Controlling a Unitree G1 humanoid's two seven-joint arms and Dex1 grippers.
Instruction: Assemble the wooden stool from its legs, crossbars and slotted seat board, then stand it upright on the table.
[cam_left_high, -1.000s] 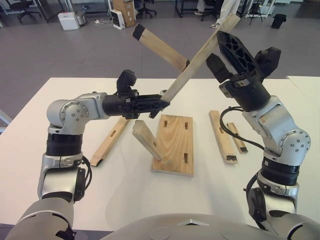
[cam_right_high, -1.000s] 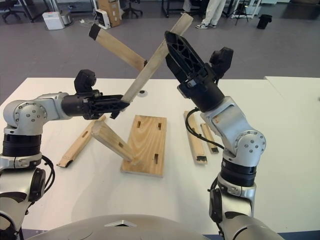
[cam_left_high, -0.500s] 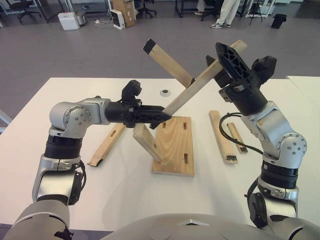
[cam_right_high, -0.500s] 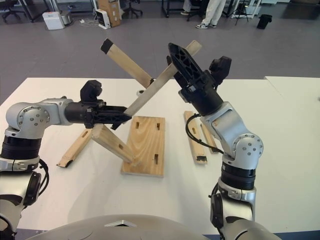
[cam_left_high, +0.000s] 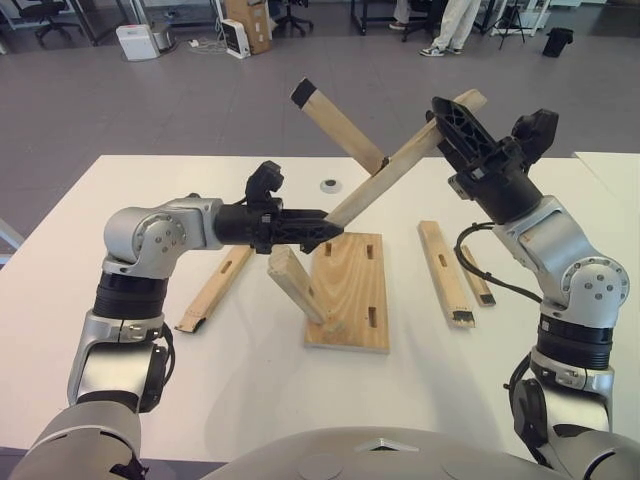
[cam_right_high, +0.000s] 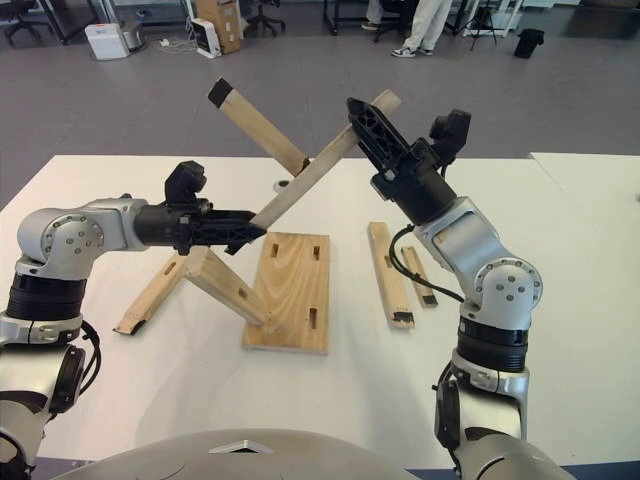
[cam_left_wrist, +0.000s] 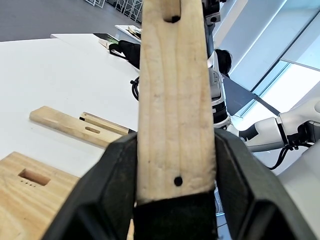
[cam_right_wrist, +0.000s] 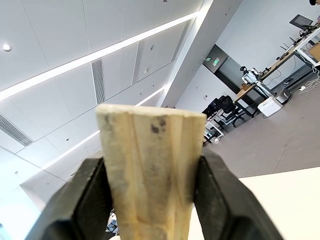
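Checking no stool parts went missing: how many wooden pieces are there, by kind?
Seat board: 1
Bars: 6, namely the held bar between left gripper and right gripper, the joined bar on it, the slotted bar standing tilted in the board, and the left bar, right bar and short bar on the table
Total: 7
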